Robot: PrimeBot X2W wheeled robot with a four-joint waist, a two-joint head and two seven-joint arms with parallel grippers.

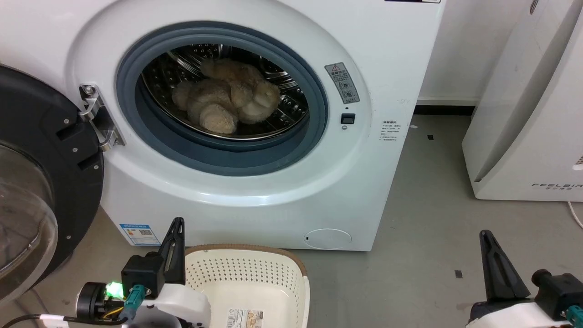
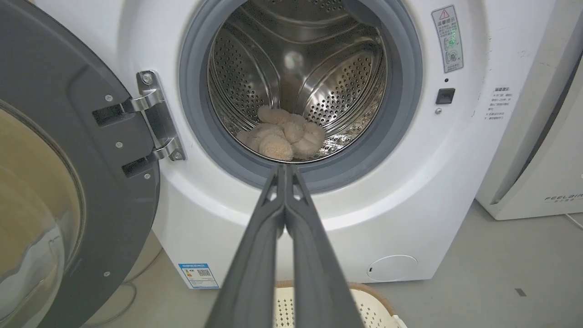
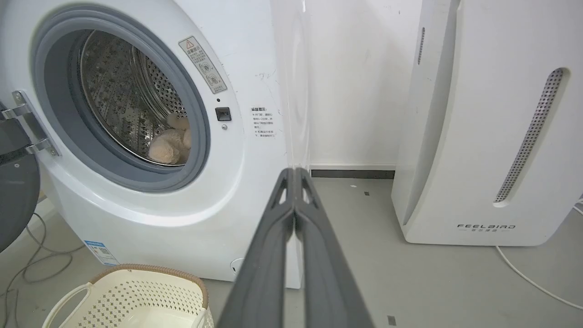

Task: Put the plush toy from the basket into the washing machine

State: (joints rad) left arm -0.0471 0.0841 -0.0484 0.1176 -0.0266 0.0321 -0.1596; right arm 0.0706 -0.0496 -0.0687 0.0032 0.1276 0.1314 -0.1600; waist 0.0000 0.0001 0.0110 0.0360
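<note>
- The plush toy [image 1: 225, 98] is fluffy and tan. It is curled up in a soft heap, with round paws sticking out.
- It lies on the bottom of the shiny steel drum [image 1: 291, 107], inside the washing machine [image 1: 273, 200].
- A grey rubber ring [image 1: 227, 157] goes all around the round hole. The whole toy sits behind that ring.
- Above the toy, the drum is wide open room.
- The door [image 1: 68, 150], black with a glass bowl, is swung wide to the left on its metal hinge [image 1: 98, 118], away from the hole.
- The basket [image 1: 246, 269] stands on the floor [image 1: 423, 205] just in front of the washer. The sticker [image 1: 246, 317] on its bottom shows.
- The left claw [image 1: 176, 223] is by the basket's left edge. Its two dark fingers are pressed tight together, with nothing between them. It points up at the hole, well apart from the toy.
- The right claw [image 1: 486, 234] is far over to the right, above bare grey floor. Its fingers are pinched together too, holding nothing.
- A white FEELBIRD box [image 1: 524, 136] stands on the right. A strip of floor runs between it and the washer.
</note>
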